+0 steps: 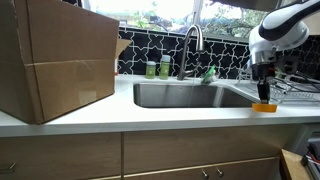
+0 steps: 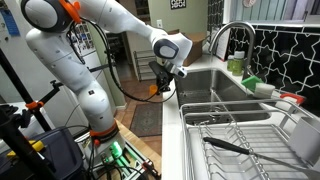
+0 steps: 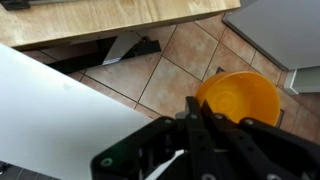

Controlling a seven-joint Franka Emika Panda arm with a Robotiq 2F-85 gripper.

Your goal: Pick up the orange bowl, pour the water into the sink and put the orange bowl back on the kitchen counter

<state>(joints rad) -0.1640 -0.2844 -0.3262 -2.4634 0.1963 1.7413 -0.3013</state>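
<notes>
The gripper (image 3: 197, 108) has its jaws drawn in on the near rim of the orange bowl (image 3: 245, 100), one finger inside the lip and one outside as far as the wrist view shows. The bowl hangs level in the air, out past the front edge of the kitchen counter (image 1: 150, 118), with the brown floor tiles (image 3: 170, 60) showing beneath it. A rim grip like this looks chosen so that the arm can tip the bowl by turning the wrist, and the level hold would keep any water from slopping out on the way. In an exterior view the gripper (image 2: 160, 88) and bowl (image 2: 153, 89) sit in front of the counter, short of the sink (image 2: 215, 85), so the pour seems not yet begun. The bowl (image 1: 265, 106) is small, round and shallow, bright orange, with a smooth plain inside; whether water lies in it I cannot tell
</notes>
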